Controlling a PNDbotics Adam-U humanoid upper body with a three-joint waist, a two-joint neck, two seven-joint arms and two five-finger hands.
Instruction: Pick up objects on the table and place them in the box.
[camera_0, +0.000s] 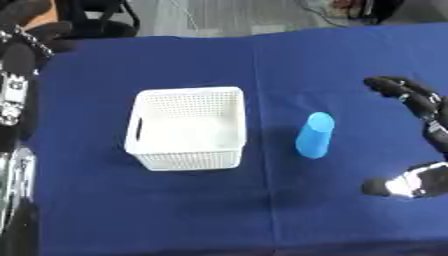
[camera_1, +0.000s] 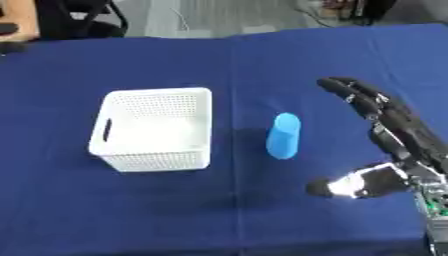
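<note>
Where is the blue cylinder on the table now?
The blue cylinder lies on the blue tablecloth right of centre, apart from the white basket on its left and from the robot's open right hand on its right.

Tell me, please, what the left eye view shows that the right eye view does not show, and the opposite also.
Only the left eye view shows the robot's left arm, black and silver, down its left edge; its hand's black fingers show at the top left corner.

Only the right eye view shows the right forearm behind the right hand, down to the lower corner.

Both share the white basket with nothing in it, the blue cylinder standing apart on its right, the blue tablecloth, and the right hand open beside the cylinder, not touching it.
</note>
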